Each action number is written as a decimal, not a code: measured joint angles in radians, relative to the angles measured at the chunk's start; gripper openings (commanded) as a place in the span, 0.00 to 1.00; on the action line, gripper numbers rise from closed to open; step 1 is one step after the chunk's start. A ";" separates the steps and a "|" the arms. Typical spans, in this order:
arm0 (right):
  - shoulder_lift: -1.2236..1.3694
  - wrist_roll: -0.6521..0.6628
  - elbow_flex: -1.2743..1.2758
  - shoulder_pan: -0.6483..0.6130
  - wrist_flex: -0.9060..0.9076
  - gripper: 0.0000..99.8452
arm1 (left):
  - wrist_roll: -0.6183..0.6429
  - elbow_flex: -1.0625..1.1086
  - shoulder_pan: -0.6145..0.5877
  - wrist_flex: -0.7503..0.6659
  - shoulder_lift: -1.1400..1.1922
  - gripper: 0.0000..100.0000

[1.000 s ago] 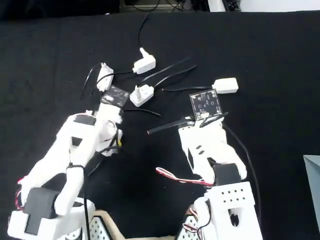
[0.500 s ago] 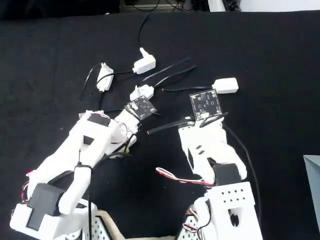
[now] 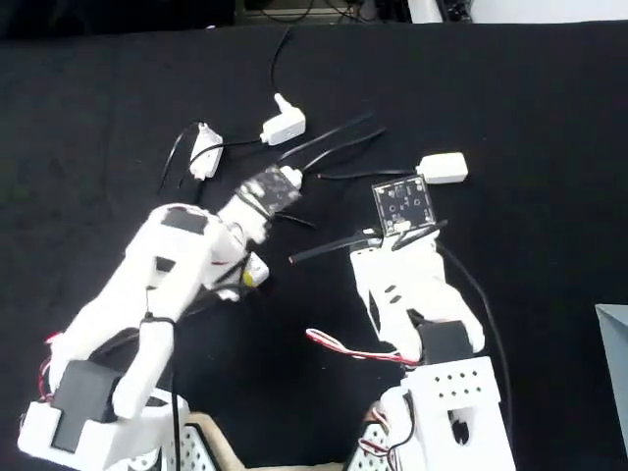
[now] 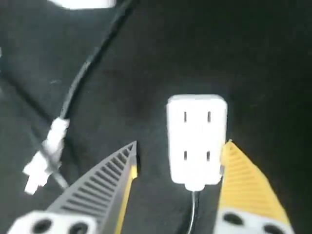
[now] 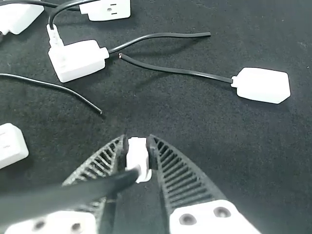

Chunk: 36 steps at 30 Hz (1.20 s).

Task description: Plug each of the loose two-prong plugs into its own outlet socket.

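Near the bench (image 3: pixel 549 118) middle, far from its edges, the left gripper (image 4: pixel 180 145) gaped around the outlet socket (image 4: pixel 196 131), having swung over it; the right gripper (image 5: pixel 136 139) clamped a plug (image 5: pixel 136 158).

A white outlet block (image 4: pixel 196 139) with two pairs of slots lies face up at the centre of the left wrist view. Low in the right wrist view, a small white plug (image 5: pixel 137 165) on a black cord is pinched in the end effector (image 5: pixel 137 141). A larger white piece (image 5: pixel 262 84) on its own black cord lies flat at the right.
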 measured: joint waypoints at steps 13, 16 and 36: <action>0.163 0.000 -0.155 -0.157 0.051 0.01 | 0.178 -0.064 -0.245 0.278 -0.391 0.27; 0.282 -0.002 -0.232 -0.219 0.051 0.01 | 0.270 -0.035 -0.327 0.302 -0.457 0.27; 0.750 -0.002 -0.405 -0.511 -0.133 0.01 | 0.442 0.451 -0.643 -0.015 -0.574 0.27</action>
